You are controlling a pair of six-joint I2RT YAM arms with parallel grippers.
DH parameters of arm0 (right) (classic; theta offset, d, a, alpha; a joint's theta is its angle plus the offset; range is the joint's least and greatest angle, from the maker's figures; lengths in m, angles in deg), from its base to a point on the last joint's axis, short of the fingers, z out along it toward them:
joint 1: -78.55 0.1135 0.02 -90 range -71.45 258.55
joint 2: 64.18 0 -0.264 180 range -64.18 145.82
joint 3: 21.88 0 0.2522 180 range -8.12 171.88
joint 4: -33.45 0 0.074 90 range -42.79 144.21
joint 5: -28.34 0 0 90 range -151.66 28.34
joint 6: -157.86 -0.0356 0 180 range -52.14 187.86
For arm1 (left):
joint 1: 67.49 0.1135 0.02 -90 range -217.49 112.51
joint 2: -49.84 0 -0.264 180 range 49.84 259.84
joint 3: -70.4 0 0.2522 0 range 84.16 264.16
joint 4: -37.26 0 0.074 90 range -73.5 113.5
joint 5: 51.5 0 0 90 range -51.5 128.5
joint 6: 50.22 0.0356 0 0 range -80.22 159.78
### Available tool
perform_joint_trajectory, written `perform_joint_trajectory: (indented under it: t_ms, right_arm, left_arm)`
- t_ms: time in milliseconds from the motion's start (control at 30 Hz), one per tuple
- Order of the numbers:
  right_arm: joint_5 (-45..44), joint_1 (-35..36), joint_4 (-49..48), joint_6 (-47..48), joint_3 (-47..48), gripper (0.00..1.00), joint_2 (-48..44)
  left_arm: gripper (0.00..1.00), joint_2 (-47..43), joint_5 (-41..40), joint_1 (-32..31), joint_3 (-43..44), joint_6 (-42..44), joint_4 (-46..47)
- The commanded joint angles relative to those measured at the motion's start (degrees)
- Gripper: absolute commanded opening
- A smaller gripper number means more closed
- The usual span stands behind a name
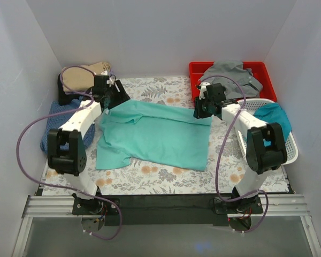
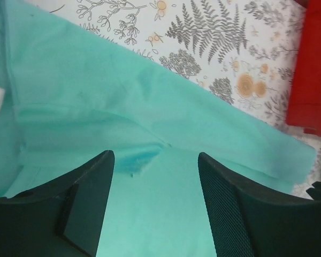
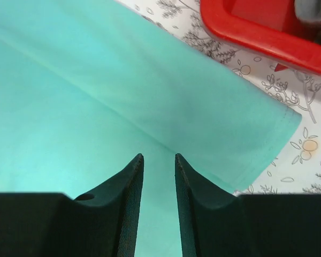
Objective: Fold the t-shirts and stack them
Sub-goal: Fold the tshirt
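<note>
Left gripper point(image 2: 155, 155): jaws wide apart with nothing between them, poised over the far left corner of the shirt.
Right gripper point(image 3: 159, 156): jaws only a narrow slit apart, no cloth caught in the gap, over the shirt's far right corner.
Mint green t-shirt point(image 1: 155, 136): spread across the middle of the table between the two arms, with a folded-over strip along its far edge.
Floral tablecloth point(image 1: 150, 174): under the shirt.
Red bin point(image 1: 195, 67): far right corner, just beyond the right gripper.
Grey t-shirt point(image 1: 232, 72): heaped in the red bin.
White basket point(image 1: 289, 155): right edge, nearer than the bin.
Teal t-shirt point(image 1: 273, 115): in the basket.
Tan t-shirt point(image 1: 80, 77): far left corner.
Blue t-shirt point(image 1: 56, 115): left edge, beside the left arm.
</note>
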Motion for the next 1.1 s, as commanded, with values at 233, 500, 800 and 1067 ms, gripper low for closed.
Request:
perform_joint_trajectory:
  t_ms: [233,500,800,1067]
  right_arm:
    - [1.3,0.2,1.9,-13.2,-23.7,0.38,-21.7]
    - [7.6,0.5,0.5,-21.0,-37.6,0.39,-38.9]
    - [5.3,0.6,4.8,-29.0,-46.0,0.4,-47.7]
    - [5.5,0.6,4.1,-28.9,-46.6,0.4,-47.7]
  left_arm:
    - [0.64,-32.3,-5.4,0.0,-25.5,-6.6,-11.5]
    - [0.7,-45.4,-11.5,-0.2,-35.2,-16.8,-21.5]
    - [0.71,-45.1,-23.0,-0.3,-35.0,-29.4,-33.0]
    - [0.72,-36.1,-22.0,-0.3,-36.7,-36.3,-36.6]
